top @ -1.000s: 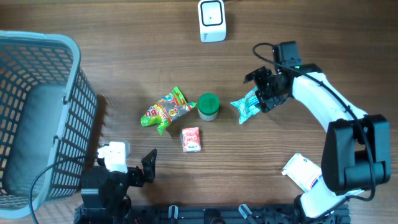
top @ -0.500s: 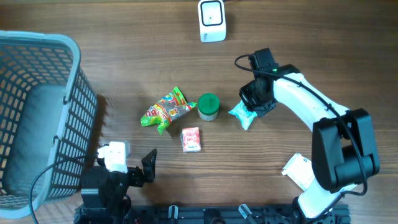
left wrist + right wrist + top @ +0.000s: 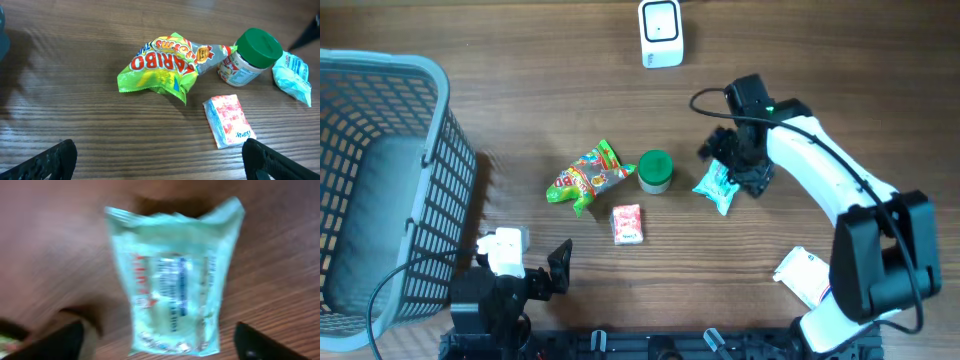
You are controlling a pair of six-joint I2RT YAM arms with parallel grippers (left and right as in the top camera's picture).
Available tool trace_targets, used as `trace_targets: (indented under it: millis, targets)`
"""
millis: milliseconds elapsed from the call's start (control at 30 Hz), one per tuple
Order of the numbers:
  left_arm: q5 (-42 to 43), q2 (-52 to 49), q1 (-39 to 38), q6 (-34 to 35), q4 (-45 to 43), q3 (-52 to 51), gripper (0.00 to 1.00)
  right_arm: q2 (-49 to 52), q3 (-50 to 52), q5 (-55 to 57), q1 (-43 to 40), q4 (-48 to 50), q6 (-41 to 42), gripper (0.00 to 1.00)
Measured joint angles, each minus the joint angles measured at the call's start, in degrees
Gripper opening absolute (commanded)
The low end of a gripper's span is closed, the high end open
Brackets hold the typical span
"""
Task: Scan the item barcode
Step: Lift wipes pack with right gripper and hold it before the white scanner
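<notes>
Your white-shelled right arm (image 3: 815, 160) has black joints, a looping thin black cable (image 3: 703, 98) and a small green light (image 3: 769, 103); its black tool (image 3: 732, 165) is blunt-fingered.

It looks like a mock shop checkout: a wood-grain desk (image 3: 520, 90) carries a grey shopping basket (image 3: 380, 200), a white scanner box (image 3: 661, 32) and a Haribo sweets bag (image 3: 585, 177).

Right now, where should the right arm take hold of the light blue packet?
Across its middle, from straight above, jaws spanning the two long edges: the light blue packet lies flat on the table, probably easiest there, with both long edges clear of other things.
</notes>
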State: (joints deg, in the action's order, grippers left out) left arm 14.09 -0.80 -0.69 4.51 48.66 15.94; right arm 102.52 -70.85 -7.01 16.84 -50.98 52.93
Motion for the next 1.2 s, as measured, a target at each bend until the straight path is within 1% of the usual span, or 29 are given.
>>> trace_targets:
  millis: [100, 200, 300, 367, 400, 467, 500, 533, 567, 600, 633, 700, 767, 800, 967, 1067, 1200]
  targets:
    - [0.00, 0.00, 0.00, 0.00, 0.02, 0.00, 1.00, -0.52, -0.90, 1.11, 0.15, 0.76, -2.01, 0.99]
    - [0.00, 0.00, 0.00, 0.00, 0.02, 0.00, 1.00, 0.13, -0.90, 3.08, 1.22, 0.87, -2.34, 1.00]
    - [0.02, 0.00, 0.00, 0.00, 0.02, 0.00, 1.00, 4.48, -1.01, 3.91, 2.62, 1.97, -2.32, 0.98]
    - [0.00, 0.00, 0.00, 0.00, 0.00, 0.00, 1.00, 7.10, -0.98, 4.31, 2.73, 2.56, -2.25, 0.94]
    - [0.00, 0.00, 0.00, 0.00, 0.02, 0.00, 1.00, 7.50, -0.98, 4.63, 2.73, 2.91, -2.25, 0.90]
    - [0.00, 0.00, 0.00, 0.00, 0.02, 0.00, 1.00, 7.54, -0.98, 6.08, 2.73, 3.02, -2.10, 0.73]
    - [0.00, 0.00, 0.00, 0.00, 0.02, 0.00, 1.00, 7.65, -1.01, 6.75, 2.73, 2.95, -1.81, 0.61]
    - [0.00, 0.00, 0.00, 0.00, 0.02, 0.02, 1.00, 7.91, -1.01, 7.34, 2.73, 2.60, -1.97, 0.42]
    - [0.00, 0.00, 0.00, 0.00, 0.00, 0.00, 1.00, 8.57, -1.01, 8.00, 2.73, 1.92, -2.01, 0.30]
    - [0.00, 0.00, 0.00, 0.00, 0.02, 0.00, 1.00, 9.29, -1.18, 8.55, 2.75, 1.33, -2.08, 0.22]
    - [0.00, 0.00, 0.00, 0.00, 0.02, 0.00, 1.00, 9.40, -1.68, 8.59, 2.75, 0.63, -1.88, 0.17]
    - [0.00, 0.00, 0.00, 0.00, 0.02, 0.00, 1.00, 9.40, -2.21, 8.61, 2.75, -0.02, -1.68, 0.05]
    - [0.00, 0.00, 0.00, 0.00, 0.02, 0.00, 1.00, 9.38, -2.58, 8.48, 2.75, -0.44, -2.03, 0.04]
    - [0.02, 0.00, 0.00, 0.00, 0.02, 0.00, 1.00, 9.38, -2.69, 7.78, 2.73, -0.37, -3.52, 0.04]
    - [0.00, 0.00, 0.00, 0.00, 0.02, 0.00, 1.00, 9.94, -5.29, 0.02, 1.73, -1.68, -9.81, 0.04]
    - [0.00, 0.00, 0.00, 0.00, 0.02, 0.00, 1.00, 9.40, -8.13, -2.89, -0.33, -5.29, -11.61, 0.04]
    - [0.00, 0.00, 0.00, 0.00, 0.02, 0.02, 1.00, 4.20, -9.94, -11.80, -4.48, -13.90, -14.14, 0.04]
